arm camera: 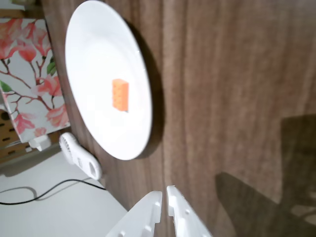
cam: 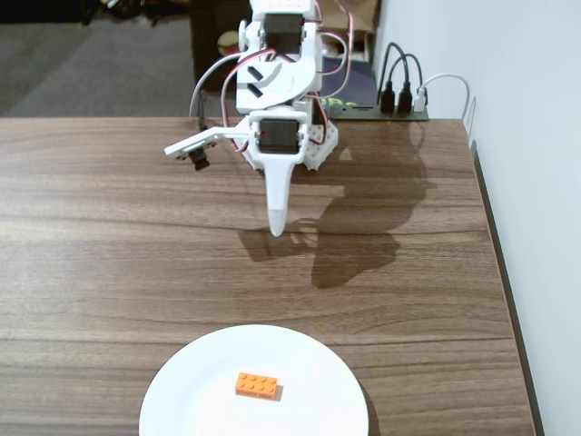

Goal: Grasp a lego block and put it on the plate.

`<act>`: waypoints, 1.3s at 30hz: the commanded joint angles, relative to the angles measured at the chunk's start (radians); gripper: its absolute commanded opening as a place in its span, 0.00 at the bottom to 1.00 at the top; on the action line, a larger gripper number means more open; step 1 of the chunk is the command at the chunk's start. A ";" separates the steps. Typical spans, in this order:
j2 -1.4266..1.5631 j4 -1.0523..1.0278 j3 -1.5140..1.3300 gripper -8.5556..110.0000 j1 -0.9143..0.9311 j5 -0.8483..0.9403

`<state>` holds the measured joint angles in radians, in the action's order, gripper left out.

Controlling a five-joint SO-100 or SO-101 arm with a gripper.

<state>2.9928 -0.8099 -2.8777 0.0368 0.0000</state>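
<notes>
The orange lego block (cam: 258,385) lies flat near the middle of the white plate (cam: 182,400) at the table's front edge in the fixed view. In the wrist view the block (arm camera: 120,95) sits on the plate (arm camera: 94,54) at the upper left. My white gripper (cam: 277,229) hangs over the bare table well behind the plate, pointing down. In the wrist view the gripper (arm camera: 164,196) enters from the bottom with its fingertips nearly together and nothing between them.
The wooden table (cam: 109,227) ends at the right by a white wall. A black power strip with plugs (cam: 399,100) lies to the right of the arm at the table's back edge. In the wrist view a floral box (arm camera: 27,74) and a small white device (arm camera: 79,155) lie beyond the table's edge.
</notes>
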 commanded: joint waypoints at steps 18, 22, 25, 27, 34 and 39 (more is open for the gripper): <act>0.287 -0.293 -0.081 0.08 -0.014 0.035; 0.298 -0.337 -0.074 0.08 -0.014 0.041; 0.298 -0.387 -0.061 0.08 -0.014 0.049; 0.298 -0.423 -0.052 0.08 -0.018 0.057; 0.298 -0.459 -0.046 0.08 -0.011 0.054; 0.298 -0.459 -0.046 0.08 -0.011 0.054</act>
<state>3.2981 -1.2640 -2.9652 0.0215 0.0522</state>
